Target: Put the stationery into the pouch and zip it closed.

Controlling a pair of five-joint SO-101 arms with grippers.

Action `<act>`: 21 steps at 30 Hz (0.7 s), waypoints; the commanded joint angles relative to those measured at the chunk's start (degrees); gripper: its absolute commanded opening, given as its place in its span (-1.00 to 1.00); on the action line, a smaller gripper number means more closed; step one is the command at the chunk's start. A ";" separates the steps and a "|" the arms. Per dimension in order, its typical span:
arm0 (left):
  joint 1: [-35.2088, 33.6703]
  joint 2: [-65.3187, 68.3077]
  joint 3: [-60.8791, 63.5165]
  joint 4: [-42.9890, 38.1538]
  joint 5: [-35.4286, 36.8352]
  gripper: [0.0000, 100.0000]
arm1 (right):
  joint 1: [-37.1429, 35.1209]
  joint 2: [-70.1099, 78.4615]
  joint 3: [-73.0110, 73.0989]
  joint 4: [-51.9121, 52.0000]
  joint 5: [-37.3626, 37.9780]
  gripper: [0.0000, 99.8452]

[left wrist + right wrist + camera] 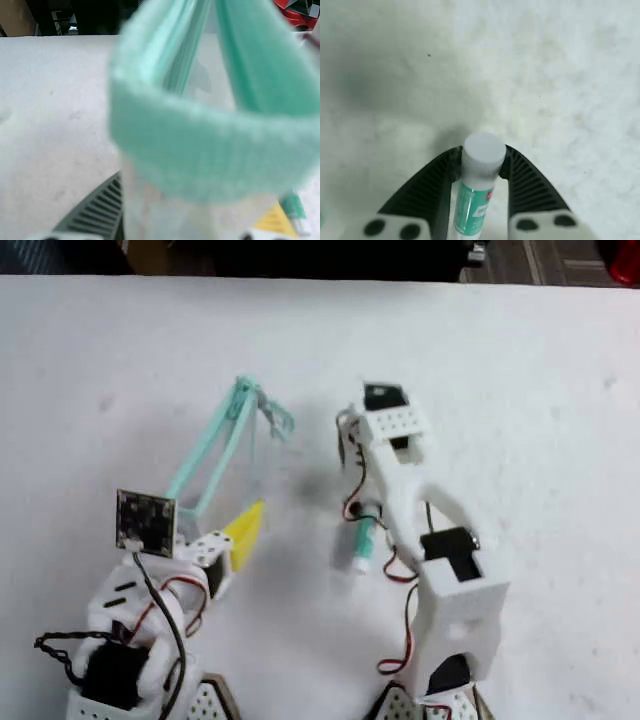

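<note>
My left gripper [222,532], with one yellow finger, is shut on the near end of the pouch [222,445]. The pouch is clear with mint-green edges and is held up off the table, its far end near the table's middle. In the left wrist view the pouch's mint band [210,150] looms between a dark ribbed finger [95,215] and the yellow one. My right gripper [482,155] is shut on a glue stick [479,170] with a white cap and green label, held upright over the white table. From above, the glue stick [362,543] sits under the right arm [405,480], right of the pouch.
The white table [520,370] stretches open to the far side and right. Dark floor and a red object [625,260] lie beyond the far edge. Both arm bases and their cables crowd the near edge.
</note>
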 commanded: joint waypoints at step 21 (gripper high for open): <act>1.01 0.31 -1.14 -8.00 -5.01 -0.63 | -13.41 -37.14 -30.42 -0.22 12.04 -0.97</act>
